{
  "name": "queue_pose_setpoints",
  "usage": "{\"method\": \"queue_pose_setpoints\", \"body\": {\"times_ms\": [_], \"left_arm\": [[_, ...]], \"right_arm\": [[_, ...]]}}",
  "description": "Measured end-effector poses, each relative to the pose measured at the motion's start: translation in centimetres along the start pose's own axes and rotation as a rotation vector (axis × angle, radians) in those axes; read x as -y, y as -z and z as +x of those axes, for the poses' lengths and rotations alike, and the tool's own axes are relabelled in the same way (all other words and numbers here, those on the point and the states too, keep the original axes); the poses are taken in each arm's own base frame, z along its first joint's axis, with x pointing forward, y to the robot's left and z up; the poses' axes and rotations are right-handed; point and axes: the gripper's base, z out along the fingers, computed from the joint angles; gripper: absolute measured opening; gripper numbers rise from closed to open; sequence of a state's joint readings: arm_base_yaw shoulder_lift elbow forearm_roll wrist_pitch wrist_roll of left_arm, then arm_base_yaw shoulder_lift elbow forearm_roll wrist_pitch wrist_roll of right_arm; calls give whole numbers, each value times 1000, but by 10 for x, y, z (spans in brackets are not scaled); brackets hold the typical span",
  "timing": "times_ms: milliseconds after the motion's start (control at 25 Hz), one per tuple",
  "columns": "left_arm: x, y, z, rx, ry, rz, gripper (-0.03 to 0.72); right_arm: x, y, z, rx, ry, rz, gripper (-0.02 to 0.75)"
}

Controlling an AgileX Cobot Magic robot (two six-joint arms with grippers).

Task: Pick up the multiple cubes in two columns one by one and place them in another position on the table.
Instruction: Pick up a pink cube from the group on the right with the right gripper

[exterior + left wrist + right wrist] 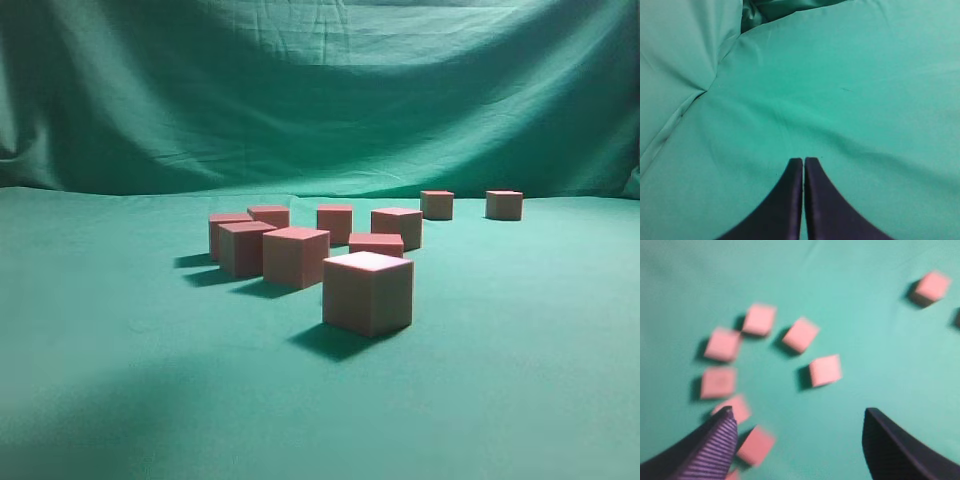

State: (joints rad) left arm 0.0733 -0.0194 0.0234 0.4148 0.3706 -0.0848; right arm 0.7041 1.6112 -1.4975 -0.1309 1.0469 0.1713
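Ten pink cubes (368, 292) are being shown scattered on the green table (520, 380). The right gripper (800, 427) is being held spread above them, empty; the left gripper (803, 165) is being kept clenched, empty.

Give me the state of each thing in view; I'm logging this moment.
Cubes: ten, all resting on the table, none stacked or held.
Table: bare cloth around the cubes.
Left gripper: shut, empty, over bare cloth.
Right gripper: open, empty, above the cubes.
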Motion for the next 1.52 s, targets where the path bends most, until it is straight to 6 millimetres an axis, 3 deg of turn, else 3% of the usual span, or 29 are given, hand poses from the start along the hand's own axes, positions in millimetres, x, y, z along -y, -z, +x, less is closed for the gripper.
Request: {"method": "queue_pose_setpoints", "body": {"times_ms": [160, 360, 480, 680, 840, 1280, 1520], "left_arm": [[0, 0, 0, 0, 0, 0, 0], [0, 0, 0, 0, 0, 0, 0], [0, 0, 0, 0, 0, 0, 0], [0, 0, 0, 0, 0, 0, 0], [0, 0, 0, 0, 0, 0, 0], [0, 0, 0, 0, 0, 0, 0], [0, 0, 0, 0, 0, 0, 0]], "right_arm": [[55, -1, -33, 37, -137, 101, 478], [125, -57, -59, -71, -271, 159, 478], [150, -96, -69, -94, -341, 92, 478], [163, -153, -78, -85, -358, 13, 478], [167, -185, -78, -55, -340, 19, 478], [176, -225, -75, 11, -333, 88, 478], [176, -236, -71, -2, -336, 87, 478]]}}
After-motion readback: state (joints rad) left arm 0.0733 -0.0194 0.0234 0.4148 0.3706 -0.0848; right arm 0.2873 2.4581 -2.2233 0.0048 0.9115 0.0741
